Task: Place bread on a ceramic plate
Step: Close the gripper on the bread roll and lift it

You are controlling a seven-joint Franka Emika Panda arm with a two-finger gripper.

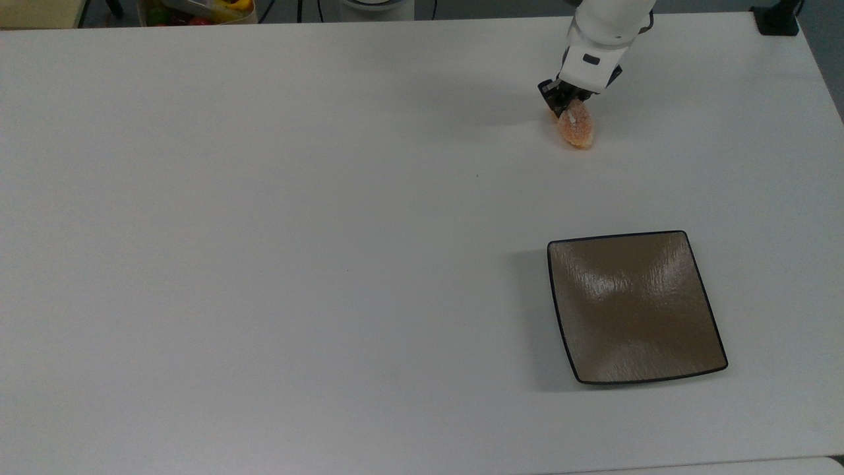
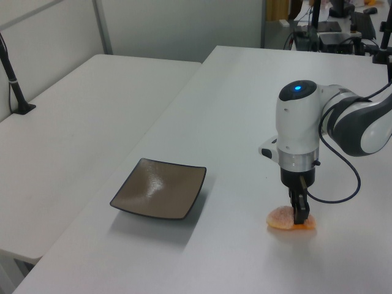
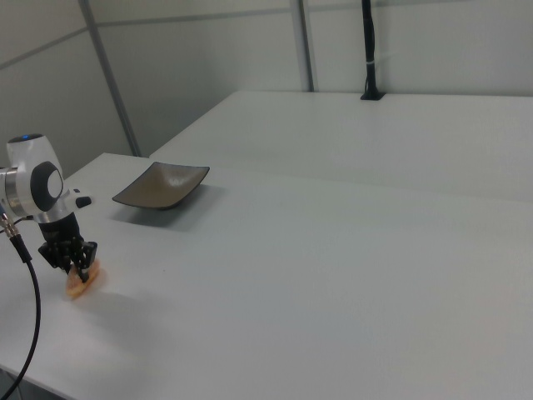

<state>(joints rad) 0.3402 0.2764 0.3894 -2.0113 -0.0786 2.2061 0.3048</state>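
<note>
The bread (image 1: 579, 132), a small oval orange-pink roll, lies on the white table near the far right in the top view. My gripper (image 1: 568, 104) comes down on its far end with the fingers closed against it. In the left view the gripper (image 2: 299, 215) stands upright over the bread (image 2: 278, 218), which rests on the table. The right view has the gripper (image 3: 75, 265) and bread (image 3: 83, 284) at its lower left. The ceramic plate (image 1: 636, 307), square and brown with a dark rim, sits bare nearer the front edge, well apart from the bread. The plate (image 2: 160, 188) (image 3: 161, 186) is also in both side views.
A container of colourful items (image 1: 198, 10) sits beyond the table's far left edge in the top view. A black post base (image 1: 778, 20) stands at the far right corner. A second white table (image 2: 79, 104) adjoins beyond the plate in the left view. The arm's cable (image 2: 343, 177) hangs beside the wrist.
</note>
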